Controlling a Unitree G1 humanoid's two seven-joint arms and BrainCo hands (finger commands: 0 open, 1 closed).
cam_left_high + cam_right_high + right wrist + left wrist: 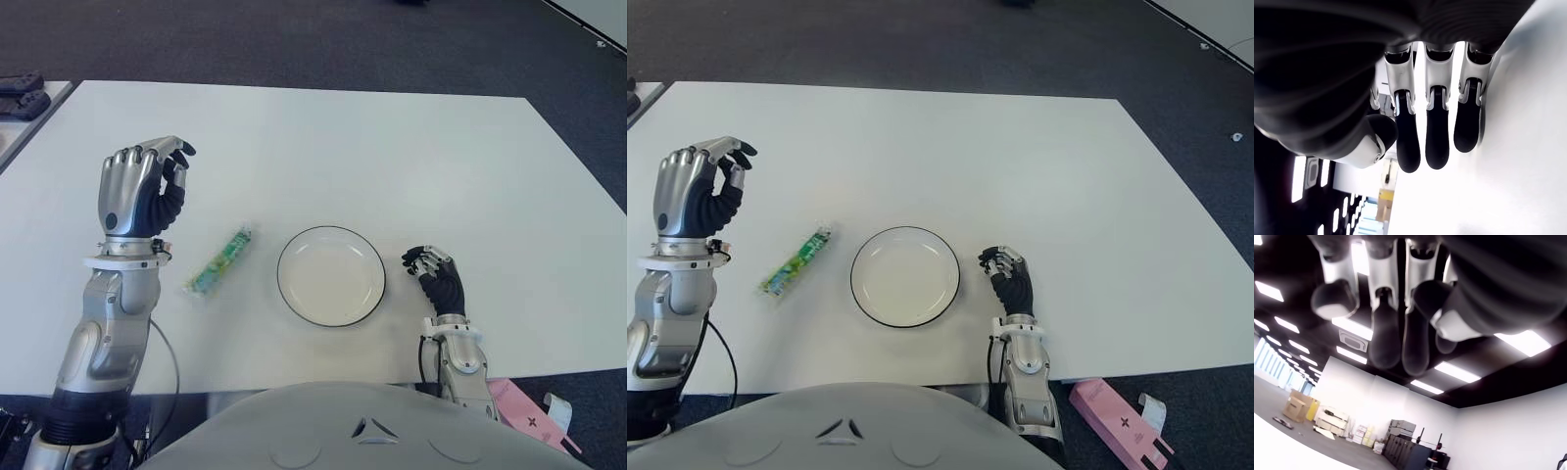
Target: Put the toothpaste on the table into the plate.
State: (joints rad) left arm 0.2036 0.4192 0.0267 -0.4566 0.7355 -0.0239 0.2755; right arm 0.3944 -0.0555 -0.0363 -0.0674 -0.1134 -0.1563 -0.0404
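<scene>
On the white worktop (392, 147), near its front edge, lies a white plate (331, 275) with a dark rim, and nothing is on it. Just to the plate's left, apart from it, the toothpaste (218, 260) lies flat on the worktop: a green tube set slantwise, its far end turned toward the plate and its near end toward the left arm. The left hand (142, 188) is raised above the worktop to the left of the tube, well clear of it, its back toward the camera; its fingers (1385, 333) are loosely curved, with gaps between them and the thumb, and they hold nothing. The left wrist view looks up past those fingers to a ceiling with strip lights and a far wall with boxes. The right hand (436, 277) shows just to the right of the plate, low by the worktop's front edge, and is idle. Its fingers (1436, 122) are curved and a little apart beside the white surface, the thumb off to one side, with nothing between them. A pink box (1114, 422) lies on the dark floor by the right arm, below the worktop's edge.
</scene>
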